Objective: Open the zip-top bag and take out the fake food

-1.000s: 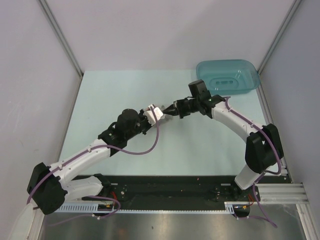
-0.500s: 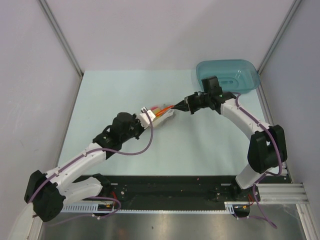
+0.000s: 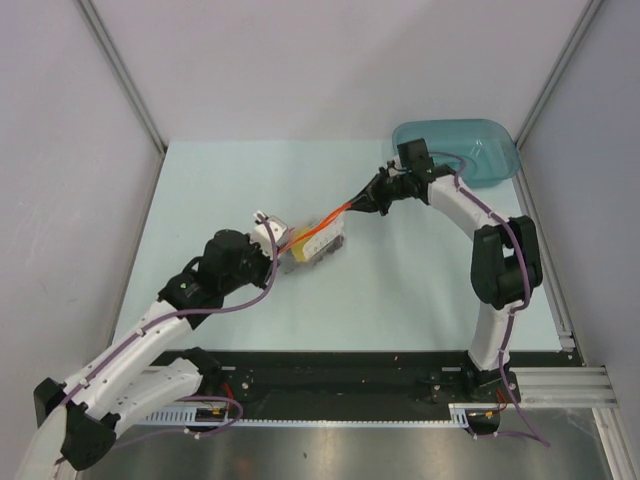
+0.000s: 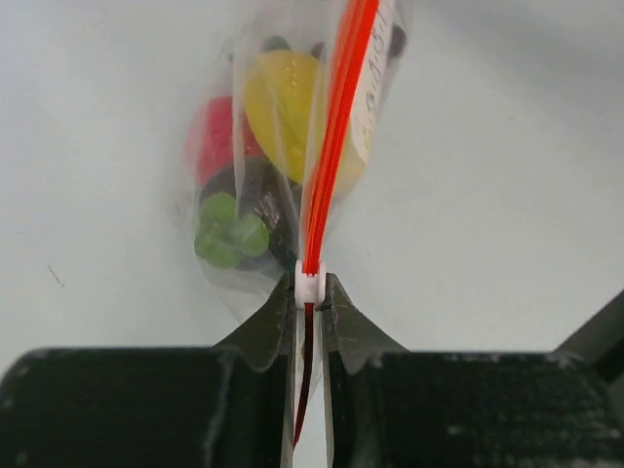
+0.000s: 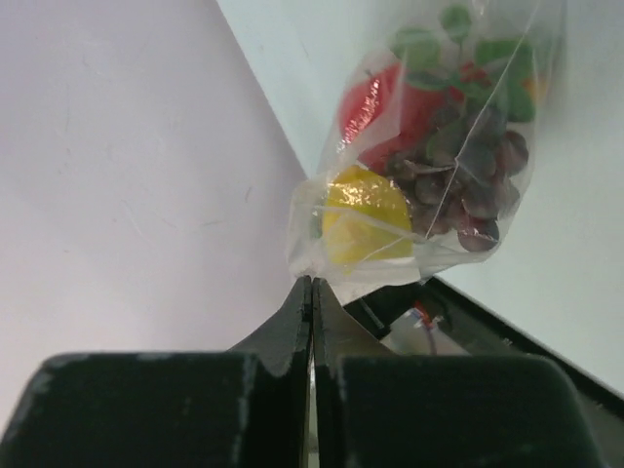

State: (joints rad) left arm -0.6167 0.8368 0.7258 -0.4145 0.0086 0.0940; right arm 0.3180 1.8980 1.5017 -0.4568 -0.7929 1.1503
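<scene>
The zip-top bag (image 3: 318, 243) hangs stretched between my two grippers above the table's middle, its orange-red zipper strip (image 3: 335, 218) pulled taut. My left gripper (image 3: 289, 242) is shut on the white slider tab (image 4: 309, 286) at the strip's near end. My right gripper (image 3: 360, 204) is shut on the bag's plastic edge (image 5: 314, 255). The fake food is inside the bag: a yellow piece (image 4: 283, 93), a red piece (image 4: 213, 136), a green piece (image 4: 228, 232), and in the right wrist view purple grapes (image 5: 468, 175).
The teal translucent tray (image 3: 462, 152) stands at the back right, just behind the right arm's wrist. Grey walls close the table at back and both sides. A black rail runs along the near edge.
The grippers have pulled apart: the left one drew back toward the near left, the right one moved toward the tray. The orange-red strip now shows stretched between them.
</scene>
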